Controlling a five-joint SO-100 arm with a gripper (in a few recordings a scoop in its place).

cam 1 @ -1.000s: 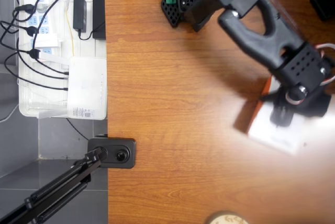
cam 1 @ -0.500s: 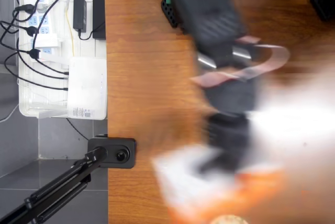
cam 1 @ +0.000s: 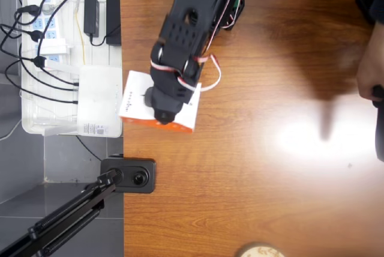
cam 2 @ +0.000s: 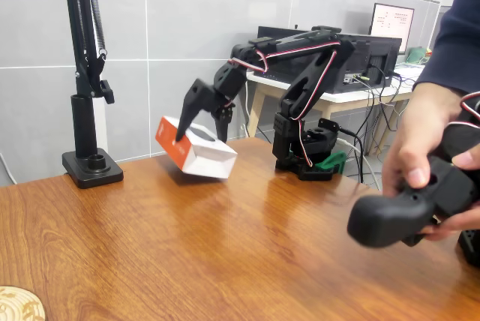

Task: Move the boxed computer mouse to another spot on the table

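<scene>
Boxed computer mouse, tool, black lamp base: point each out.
boxed computer mouse (cam 2: 206, 157), fixed view, on its white side face.
tool (cam 2: 201, 132), fixed view, midway between its fingertips, at the carton's top.
black lamp base (cam 2: 92, 167), fixed view, on its flat foot.

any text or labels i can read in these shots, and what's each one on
None of it can be read.
Boxed computer mouse: small dark lettering on its white top in the overhead view, too small to read.
White device beside the table: a printed sticker at its lower end, too small to read.
</scene>
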